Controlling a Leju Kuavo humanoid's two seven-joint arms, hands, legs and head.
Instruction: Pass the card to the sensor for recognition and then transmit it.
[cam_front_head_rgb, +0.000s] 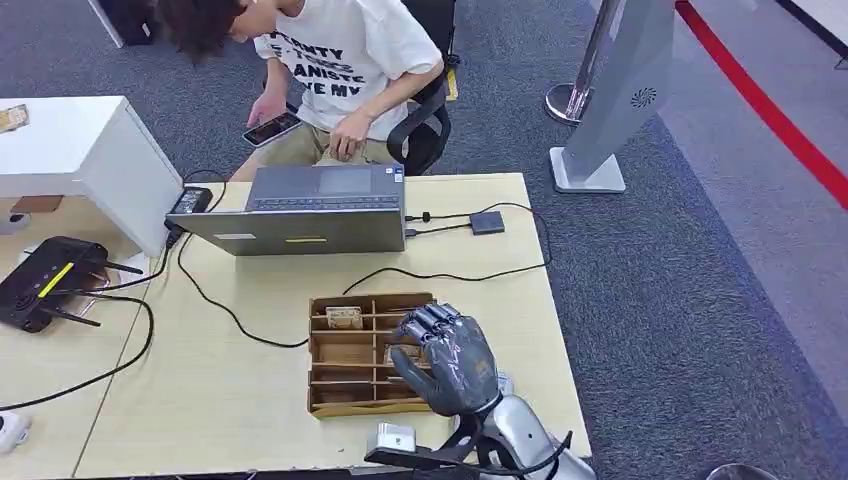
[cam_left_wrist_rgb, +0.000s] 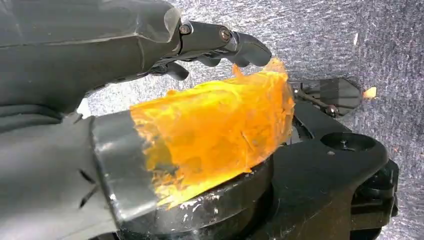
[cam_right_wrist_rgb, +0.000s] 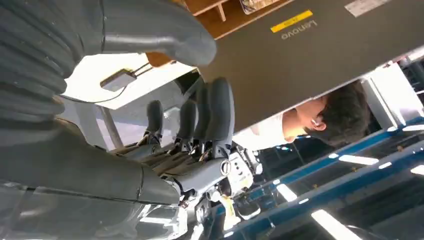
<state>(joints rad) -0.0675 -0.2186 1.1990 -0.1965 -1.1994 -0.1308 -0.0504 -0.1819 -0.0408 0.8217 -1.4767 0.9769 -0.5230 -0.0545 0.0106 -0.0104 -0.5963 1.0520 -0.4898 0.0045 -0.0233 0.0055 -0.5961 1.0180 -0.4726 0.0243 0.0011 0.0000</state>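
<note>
1 right hand (cam_front_head_rgb: 447, 362) hovers over wooden tray (cam_front_head_rgb: 330, 390), fingers (cam_right_wrist_rgb: 210, 112) seemingly empty.

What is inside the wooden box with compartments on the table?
The wooden box holds two cards, one in a compartment of its far row and one in a middle row. The other compartments in sight look empty. The right hand hovers over the box's right side and hides part of what lies there.

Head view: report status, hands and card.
Right robot hand over tray, empty, fingers apart. Left robot hand hanging, fingers open. Card in tray's far slot. Nothing blocking.
</note>
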